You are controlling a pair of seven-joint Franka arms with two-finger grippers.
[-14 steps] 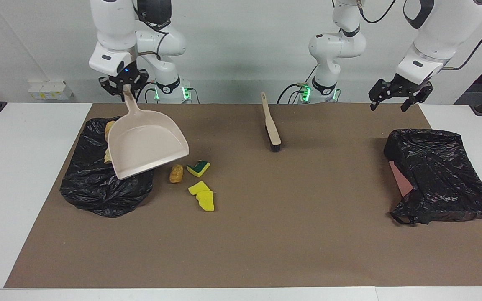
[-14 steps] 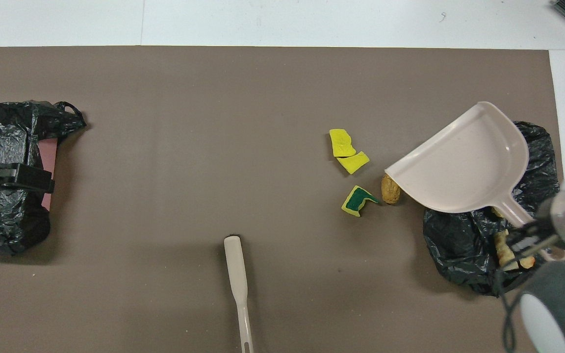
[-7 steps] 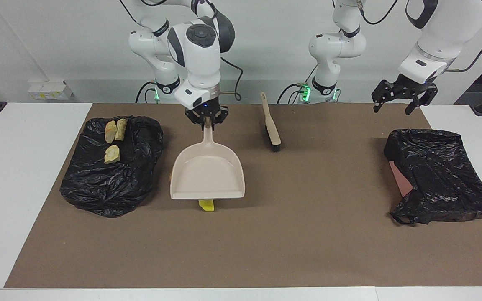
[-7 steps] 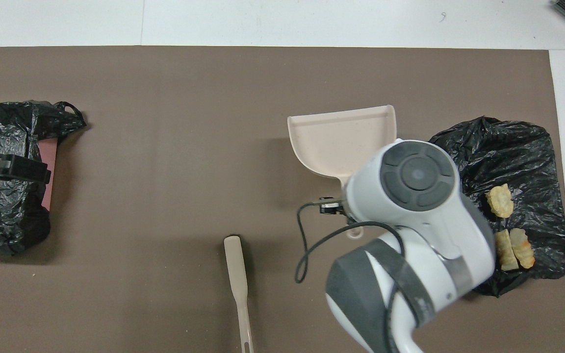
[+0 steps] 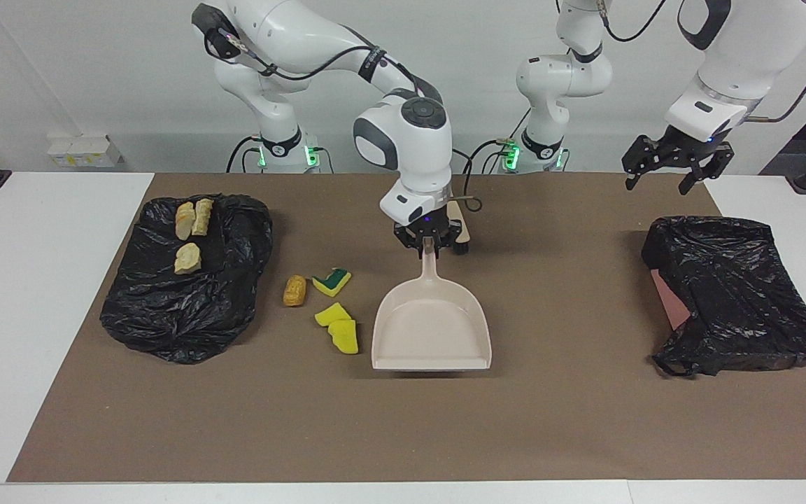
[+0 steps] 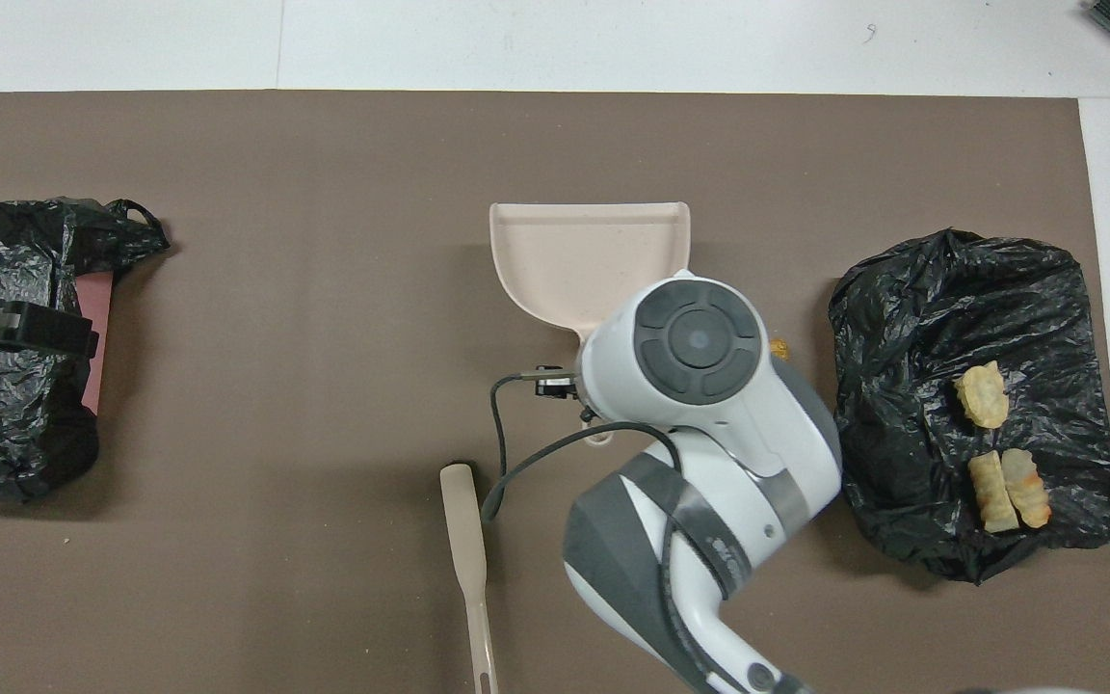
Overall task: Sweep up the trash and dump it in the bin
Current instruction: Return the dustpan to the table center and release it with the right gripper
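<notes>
Dustpan [image 5: 432, 332] just beside trash [image 5: 329, 308]

I see a smooth, matt beige plastic dustpan [image 5: 432, 329], two crinkled, glossy black plastic bags [image 5: 186, 280] [image 5: 735, 290], spongy yellow wedges [image 5: 338, 329], rough bread-like chunks [image 5: 188, 231], and a matt brown paper-like sheet [image 5: 403, 420] over the white tabletop [image 5: 32, 294].

Your white table [image 5: 46, 315] carries a brown mat [image 5: 515, 420]. On the mat you have two black bin bags [image 5: 165, 315] [image 5: 739, 294], one at each end, a brush [image 6: 468, 549] at the robots' edge, a tan chunk [image 5: 294, 290] and three yellow sponge wedges [image 5: 336, 325] between the right-arm bag and the beige dustpan [image 5: 431, 336].
</notes>
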